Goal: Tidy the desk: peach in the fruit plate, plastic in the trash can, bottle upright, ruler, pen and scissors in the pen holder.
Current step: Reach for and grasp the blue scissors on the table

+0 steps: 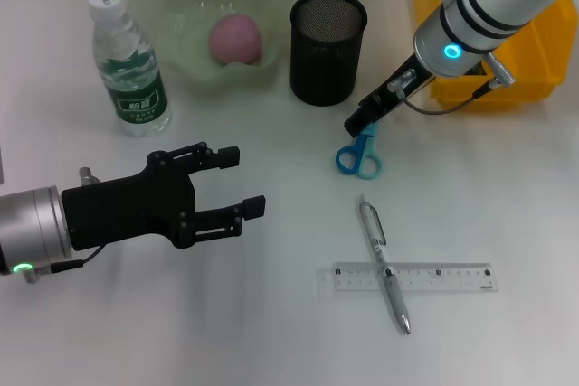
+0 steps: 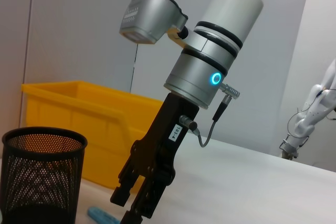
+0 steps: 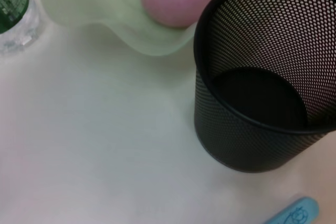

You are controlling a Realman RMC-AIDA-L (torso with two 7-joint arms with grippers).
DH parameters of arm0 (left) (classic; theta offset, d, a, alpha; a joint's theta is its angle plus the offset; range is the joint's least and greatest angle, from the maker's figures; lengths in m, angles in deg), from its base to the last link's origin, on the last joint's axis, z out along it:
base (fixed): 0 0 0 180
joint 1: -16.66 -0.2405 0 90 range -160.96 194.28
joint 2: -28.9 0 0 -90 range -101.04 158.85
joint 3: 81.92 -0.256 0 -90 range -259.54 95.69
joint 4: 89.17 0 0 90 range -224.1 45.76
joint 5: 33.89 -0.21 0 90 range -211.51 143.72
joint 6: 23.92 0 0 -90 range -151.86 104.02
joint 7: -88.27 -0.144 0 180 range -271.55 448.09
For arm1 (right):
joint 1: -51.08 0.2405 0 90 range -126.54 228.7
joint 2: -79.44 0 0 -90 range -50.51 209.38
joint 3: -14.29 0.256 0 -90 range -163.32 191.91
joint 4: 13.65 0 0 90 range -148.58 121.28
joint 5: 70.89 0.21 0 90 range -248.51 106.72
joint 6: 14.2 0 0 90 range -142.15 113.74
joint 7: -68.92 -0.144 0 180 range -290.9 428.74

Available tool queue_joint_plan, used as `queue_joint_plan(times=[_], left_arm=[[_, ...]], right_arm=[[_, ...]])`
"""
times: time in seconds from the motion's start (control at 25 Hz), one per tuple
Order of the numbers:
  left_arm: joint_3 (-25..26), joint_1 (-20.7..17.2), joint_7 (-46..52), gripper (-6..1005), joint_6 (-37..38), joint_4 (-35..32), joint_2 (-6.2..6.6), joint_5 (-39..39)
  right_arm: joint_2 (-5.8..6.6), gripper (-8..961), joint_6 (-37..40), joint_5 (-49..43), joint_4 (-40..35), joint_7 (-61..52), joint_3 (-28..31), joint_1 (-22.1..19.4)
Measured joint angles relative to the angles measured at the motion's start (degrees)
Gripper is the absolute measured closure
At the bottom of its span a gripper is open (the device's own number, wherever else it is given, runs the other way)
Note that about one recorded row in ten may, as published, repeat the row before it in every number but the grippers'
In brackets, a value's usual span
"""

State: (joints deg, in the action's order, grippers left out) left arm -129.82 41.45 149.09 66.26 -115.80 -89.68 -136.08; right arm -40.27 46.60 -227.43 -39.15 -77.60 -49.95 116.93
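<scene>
Over the right half of the white worktop point(image 1: 181, 332), the right arm is reaching down at a slant from the upper right, its black right end effector point(image 1: 357, 121) touching the top of the blue-handled scissors point(image 1: 360, 155). From the left wrist view its fingers are standing slightly apart around the scissors' upper end; they are not gripping them. The scissors are lying flat just beside the black mesh pen holder point(image 1: 327, 47), handles toward the robot, long axis running roughly away from the robot toward the end effector.

At the lower left, the left arm is lying low and level, its left end effector point(image 1: 244, 183) pointing rightward with both fingers spread wide apart and holding nothing.

Nearer the robot, a silver pen point(image 1: 384, 264) is lying across a clear ruler point(image 1: 414, 277), touching it. The pen's long axis is running almost straight toward and away from the robot; the ruler's long axis is running left to right.

A pink peach point(image 1: 235, 40) is sitting in the pale green fruit plate point(image 1: 172, 6), left of the pen holder. A green-labelled water bottle point(image 1: 128, 65) is standing upright beside the plate. A yellow bin point(image 1: 534, 61) is sitting at the far right behind the right arm.
</scene>
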Motion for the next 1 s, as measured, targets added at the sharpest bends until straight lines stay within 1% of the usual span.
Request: queue_joint_plan(times=[0.16,0.48,0.64,1.0], left_arm=[[0.0,0.09,0.0,231,0.2,0.0,0.02,0.07],[0.0,0.08,0.0,232,0.26,0.0,0.02,0.51],[0.0,0.07,0.0,233,0.34,0.0,0.06,0.68],[0.0,0.26,0.0,234,0.35,0.0,0.11,0.8]], right_arm=[[-0.06,237,-0.64,0.17,0.18,-1.06,-1.9,0.07],[-0.18,236,-2.14,1.16,0.69,-1.01,-2.29,-0.35],[-0.18,236,-3.46,1.88,1.65,-0.92,-3.55,-0.23],[-0.18,237,-3.84,2.14,1.69,-0.81,-3.54,-0.43]])
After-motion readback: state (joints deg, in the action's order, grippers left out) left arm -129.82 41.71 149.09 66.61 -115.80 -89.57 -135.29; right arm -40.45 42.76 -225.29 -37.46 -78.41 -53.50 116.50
